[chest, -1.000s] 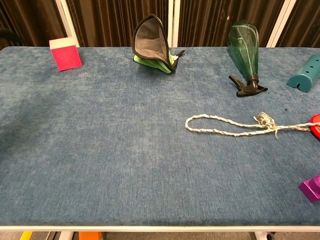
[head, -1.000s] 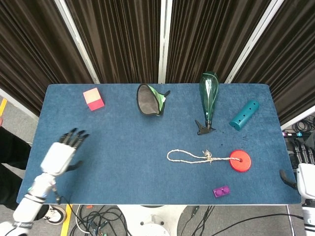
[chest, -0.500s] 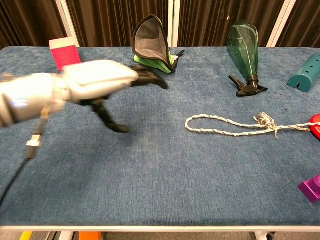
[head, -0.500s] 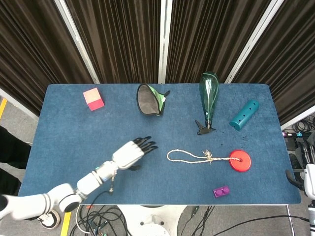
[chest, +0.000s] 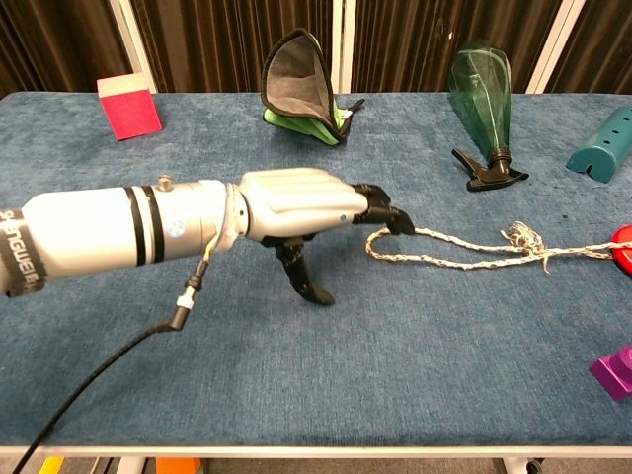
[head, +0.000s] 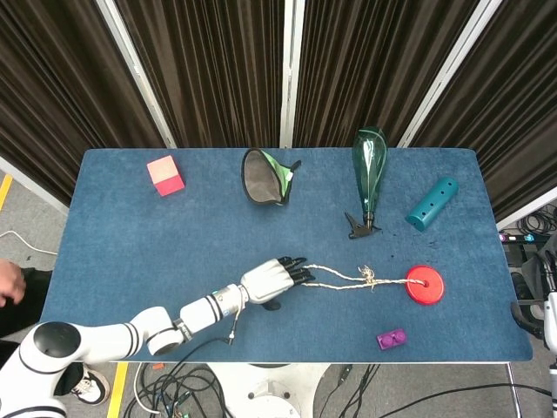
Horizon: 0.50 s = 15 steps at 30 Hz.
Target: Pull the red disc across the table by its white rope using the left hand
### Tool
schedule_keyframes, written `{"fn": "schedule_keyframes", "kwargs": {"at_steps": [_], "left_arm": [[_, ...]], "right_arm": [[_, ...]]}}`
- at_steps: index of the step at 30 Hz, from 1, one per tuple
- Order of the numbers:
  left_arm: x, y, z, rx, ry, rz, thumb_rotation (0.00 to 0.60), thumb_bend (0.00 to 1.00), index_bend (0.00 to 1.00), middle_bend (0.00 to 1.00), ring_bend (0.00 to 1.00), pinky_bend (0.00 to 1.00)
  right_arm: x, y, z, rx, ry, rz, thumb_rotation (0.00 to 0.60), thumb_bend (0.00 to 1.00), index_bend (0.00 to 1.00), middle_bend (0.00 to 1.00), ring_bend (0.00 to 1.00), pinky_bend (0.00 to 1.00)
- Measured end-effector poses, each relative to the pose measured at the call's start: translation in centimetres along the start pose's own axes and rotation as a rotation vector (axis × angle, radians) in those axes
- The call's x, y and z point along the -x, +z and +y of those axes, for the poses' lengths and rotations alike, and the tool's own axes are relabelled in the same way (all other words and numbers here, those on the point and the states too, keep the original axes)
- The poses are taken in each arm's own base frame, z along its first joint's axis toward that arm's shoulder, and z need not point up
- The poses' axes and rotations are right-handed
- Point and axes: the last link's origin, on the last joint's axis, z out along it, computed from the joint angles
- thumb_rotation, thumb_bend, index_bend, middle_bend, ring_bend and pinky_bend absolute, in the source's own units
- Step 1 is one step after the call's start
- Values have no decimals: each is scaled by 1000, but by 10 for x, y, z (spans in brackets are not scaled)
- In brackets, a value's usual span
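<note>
The red disc (head: 425, 285) lies flat at the right of the blue table (head: 157, 235); only its edge (chest: 624, 247) shows in the chest view. Its white rope (head: 348, 279) (chest: 464, 259) runs left from the disc and ends in a loop. My left hand (head: 277, 279) (chest: 296, 205) is stretched out low over the table, fingers extended with their tips over the loop's left end and thumb pointing down at the cloth. It holds nothing that I can see. My right hand (head: 550, 306) is a sliver at the right edge, off the table.
A pink cube (head: 165, 174) sits at the back left, a grey-green pouch (head: 265, 177) at the back middle. A green spray bottle (head: 368, 170) and a teal cylinder (head: 432, 203) lie behind the disc. A small purple block (head: 392, 338) lies near the front edge.
My left hand has swept right from the table's left edge to the loop end of the rope. Rope and disc have not moved.
</note>
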Motion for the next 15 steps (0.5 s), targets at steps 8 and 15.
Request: {"fn": "schedule_keyframes", "kwargs": {"at_steps": [8,15], "left_arm": [[7,5,1,15,3,-33,600,230,117,296,0,195],[2,1,-5,-5,0,-44,600,235,117,664,137,197]], "right_arm": [[1,0,1,3,5,-1,600,213,0,0,0,0],[1,0,1,3,5,0,600,213,0,0,0,0]]}}
